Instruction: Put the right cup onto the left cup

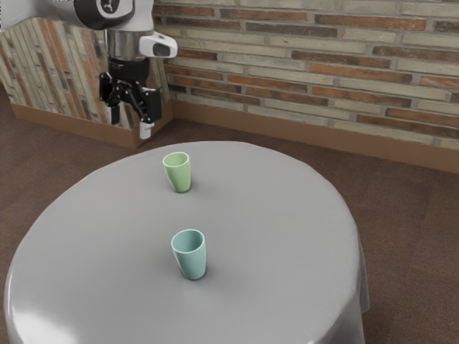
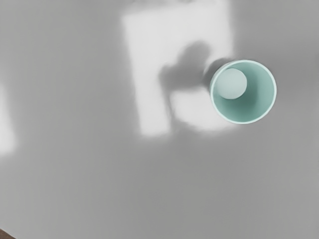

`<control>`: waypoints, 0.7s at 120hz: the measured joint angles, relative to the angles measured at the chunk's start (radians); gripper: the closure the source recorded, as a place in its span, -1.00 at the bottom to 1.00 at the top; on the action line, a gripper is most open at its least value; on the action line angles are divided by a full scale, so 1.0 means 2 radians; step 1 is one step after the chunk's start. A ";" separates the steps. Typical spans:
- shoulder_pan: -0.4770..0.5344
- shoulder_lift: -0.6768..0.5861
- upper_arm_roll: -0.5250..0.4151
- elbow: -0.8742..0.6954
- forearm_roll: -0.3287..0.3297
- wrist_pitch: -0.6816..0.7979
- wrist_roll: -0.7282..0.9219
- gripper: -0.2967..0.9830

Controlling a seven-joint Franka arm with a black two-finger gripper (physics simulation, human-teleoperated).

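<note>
High up at the upper left of the exterior view hangs my gripper (image 1: 130,123), open, its two fingers apart with nothing between them. A green cup (image 1: 178,173) stands upright on the table, lower than the gripper and toward the exterior view's right. Nearer that camera stands a teal cup (image 1: 190,255), also upright and apart from the green one. Seen from above in the wrist view, the teal cup (image 2: 243,92) shows its open mouth and bare inside.
A round table with a grey cloth (image 1: 280,236) holds both cups. Behind it runs a brick wall (image 1: 308,64) with a brown baseboard. Bright light patches and shadows lie on the tabletop (image 2: 99,184) beside the teal cup.
</note>
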State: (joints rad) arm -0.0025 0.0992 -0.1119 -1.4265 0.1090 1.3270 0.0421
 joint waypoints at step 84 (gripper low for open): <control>-0.005 -0.001 0.003 -0.226 -0.014 0.234 -0.019 -0.54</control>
State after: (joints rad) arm -0.0131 0.0977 -0.1058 -1.8795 0.0817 1.7947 0.0034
